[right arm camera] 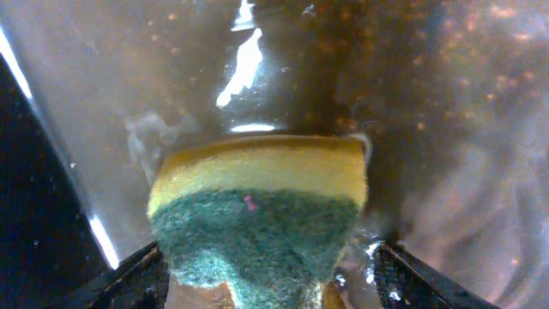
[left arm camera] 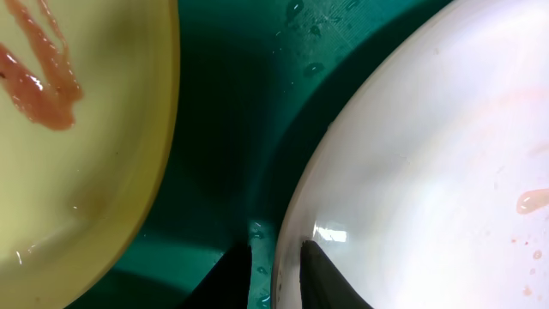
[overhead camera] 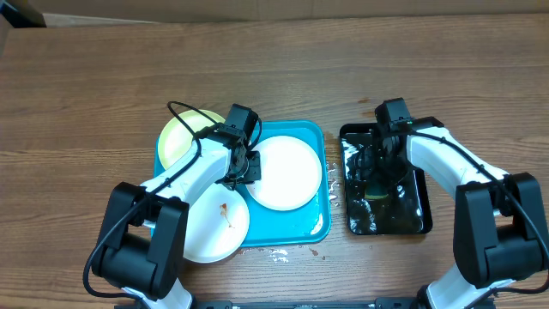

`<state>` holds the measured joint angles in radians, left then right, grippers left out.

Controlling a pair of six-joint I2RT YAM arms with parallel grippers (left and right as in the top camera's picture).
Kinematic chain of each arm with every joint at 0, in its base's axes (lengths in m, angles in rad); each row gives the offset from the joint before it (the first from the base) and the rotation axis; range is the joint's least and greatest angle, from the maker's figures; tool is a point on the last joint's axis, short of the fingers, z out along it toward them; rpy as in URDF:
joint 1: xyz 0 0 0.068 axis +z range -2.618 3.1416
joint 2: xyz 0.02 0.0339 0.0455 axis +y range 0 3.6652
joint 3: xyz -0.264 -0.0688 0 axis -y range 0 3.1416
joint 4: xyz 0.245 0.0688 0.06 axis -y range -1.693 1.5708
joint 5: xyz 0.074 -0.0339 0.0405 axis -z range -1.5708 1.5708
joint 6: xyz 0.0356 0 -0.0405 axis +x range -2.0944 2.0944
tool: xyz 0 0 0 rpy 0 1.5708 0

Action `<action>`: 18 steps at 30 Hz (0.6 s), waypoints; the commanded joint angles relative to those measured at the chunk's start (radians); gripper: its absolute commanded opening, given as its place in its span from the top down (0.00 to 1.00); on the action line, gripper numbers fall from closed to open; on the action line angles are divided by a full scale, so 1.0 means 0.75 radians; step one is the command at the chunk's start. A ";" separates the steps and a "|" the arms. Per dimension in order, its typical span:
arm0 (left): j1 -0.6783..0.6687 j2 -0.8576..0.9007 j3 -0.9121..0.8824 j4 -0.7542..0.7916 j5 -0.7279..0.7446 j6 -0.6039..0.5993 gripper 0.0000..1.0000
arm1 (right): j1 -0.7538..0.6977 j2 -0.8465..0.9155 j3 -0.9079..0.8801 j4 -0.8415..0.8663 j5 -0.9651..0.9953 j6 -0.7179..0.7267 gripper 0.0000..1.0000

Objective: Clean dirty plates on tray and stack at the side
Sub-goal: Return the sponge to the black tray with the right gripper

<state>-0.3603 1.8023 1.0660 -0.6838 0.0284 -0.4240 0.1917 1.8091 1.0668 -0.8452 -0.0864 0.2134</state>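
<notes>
The tray (overhead camera: 316, 221) is a turquoise-blue rectangle with rounded corners and a raised rim, lying flat on the table, its floor wet with droplets. A white plate (overhead camera: 287, 173) lies in its right half, with faint orange smears on its face; its left rim sits between the fingers of the left gripper (left arm camera: 274, 256). The pale yellow-green plate (overhead camera: 182, 136) rests over the tray's far-left corner, reaching past the rim, and bears a reddish-brown smear (left arm camera: 39, 81). A second white plate (overhead camera: 213, 230) overhangs the near-left corner and carries a small brown smear (overhead camera: 225, 209).
</notes>
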 commanded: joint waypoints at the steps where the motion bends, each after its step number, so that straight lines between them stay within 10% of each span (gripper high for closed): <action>1: -0.009 0.023 -0.014 0.002 -0.014 -0.004 0.78 | -0.013 0.017 -0.022 0.027 0.008 -0.005 0.77; 4: -0.009 0.023 -0.014 0.001 -0.014 -0.004 0.78 | -0.013 0.017 -0.030 0.055 0.009 -0.005 0.95; 7: -0.009 0.023 -0.014 0.000 -0.013 -0.004 0.78 | -0.020 0.017 -0.022 0.057 0.008 -0.005 0.30; 12: -0.009 0.023 -0.014 -0.004 -0.014 -0.004 0.74 | -0.025 0.016 0.062 -0.152 -0.017 -0.005 0.04; 18: -0.009 0.023 -0.014 0.003 -0.014 -0.004 0.73 | -0.025 0.016 0.038 -0.232 -0.037 -0.005 0.05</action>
<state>-0.3603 1.8023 1.0660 -0.6838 0.0284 -0.4240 0.1776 1.8095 1.0843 -1.0275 -0.1024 0.2092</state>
